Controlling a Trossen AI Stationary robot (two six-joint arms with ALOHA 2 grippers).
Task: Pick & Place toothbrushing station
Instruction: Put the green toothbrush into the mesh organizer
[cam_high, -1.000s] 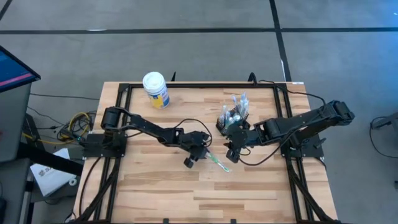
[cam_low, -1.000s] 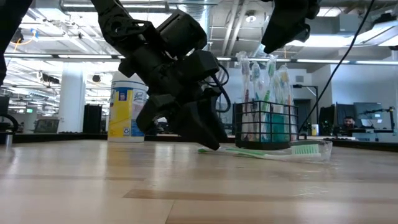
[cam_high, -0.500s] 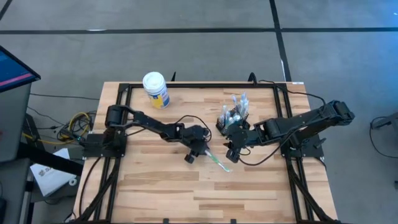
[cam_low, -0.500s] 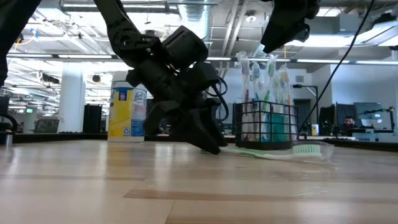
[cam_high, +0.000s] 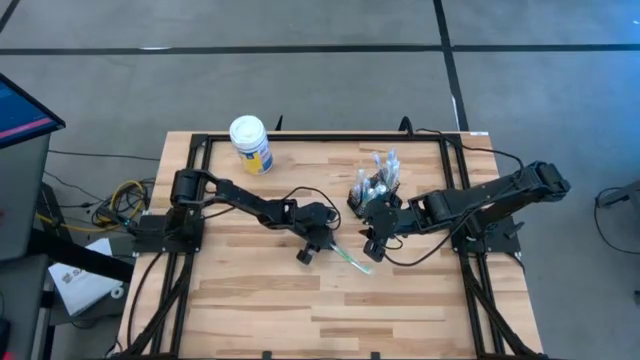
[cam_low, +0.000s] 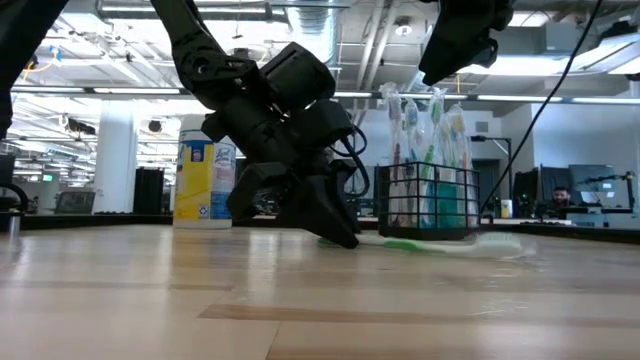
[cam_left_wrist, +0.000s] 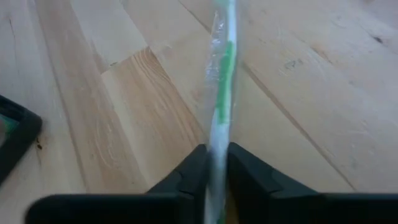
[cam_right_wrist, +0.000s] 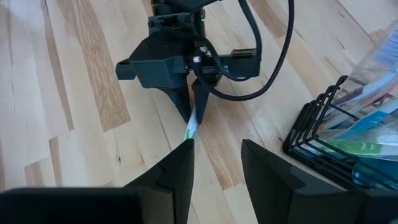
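A green-and-white toothbrush in a clear wrapper (cam_high: 352, 262) lies flat on the wooden table, in front of the black wire-mesh holder (cam_high: 372, 190). The holder stands upright with several toothbrushes and a teal tube in it. My left gripper (cam_left_wrist: 216, 171) is down at table level, shut on the toothbrush (cam_left_wrist: 224, 87) at its near end. My right gripper (cam_right_wrist: 217, 165) is open and empty, held above the table just right of the toothbrush and near the holder (cam_right_wrist: 336, 137). My left gripper pinches the wrapped toothbrush's handle end (cam_left_wrist: 217, 152) between its two fingers. The fingers (cam_low: 335, 228) slant down from the table's left and lie along the brush. The brush (cam_low: 440, 243) stretches away from the fingertips and lies on the table.
A white-lidded yellow-and-blue jar (cam_high: 250, 145) stands at the table's far left. Black frame rails (cam_high: 300, 138) run along the table's edges. Bare wood lies toward the near edge (cam_high: 300, 310). The left arm's cable (cam_right_wrist: 273, 56) loops above the table.
My left gripper has moved a little toward the table's right and down, onto the toothbrush's handle end. The toothbrush's head end has shifted slightly on the table. My right arm has kept still.
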